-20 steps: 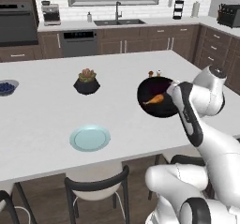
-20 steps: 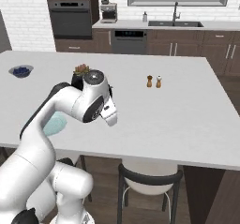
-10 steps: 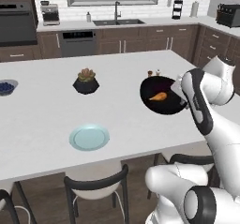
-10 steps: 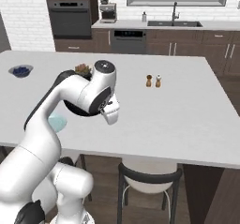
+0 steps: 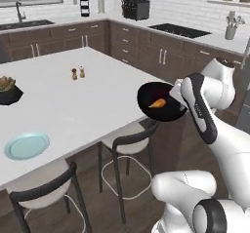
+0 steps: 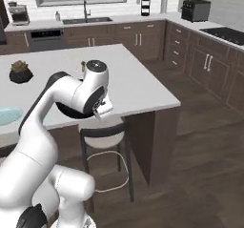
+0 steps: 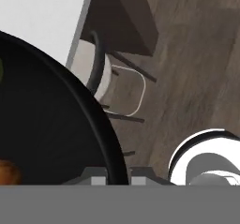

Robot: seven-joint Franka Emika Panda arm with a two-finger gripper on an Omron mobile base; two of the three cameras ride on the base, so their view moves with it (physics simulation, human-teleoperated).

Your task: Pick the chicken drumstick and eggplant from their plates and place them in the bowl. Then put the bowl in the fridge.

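The bowl (image 5: 161, 102) is now off the desk (image 5: 68, 100) and in the air, held at the desk's near edge and hanging over the stool (image 5: 128, 142) and the wood floor (image 6: 200, 165). A moment ago it sat over the white top with the sink wall behind it; since then the whole room has swung round in both base views, so the base has driven and turned, and the stove-side cabinets (image 5: 161, 56) now lie beyond the bowl. The chicken drumstick (image 5: 157, 103) lies inside it, orange against the black; in the hand view a green sliver at the bowl's left edge may be the eggplant's cap, though I cannot be sure. The jaws are clamped on the bowl's rim, which runs down between them in the hand view (image 7: 112, 157).

I judge the loading finished and the haul to the fridge under way. The teal plate (image 5: 27, 145) lies bare on the desk, well to the left of the bowl.

By the bowl, the desk's near edge and the stool back are the edges to mind, and the desk corner to its right. Right of the corner and beyond, the floor runs open towards the cabinets, with plenty of room to swing. The bowl is gripped by one edge only, so a sharp turn might tip it.
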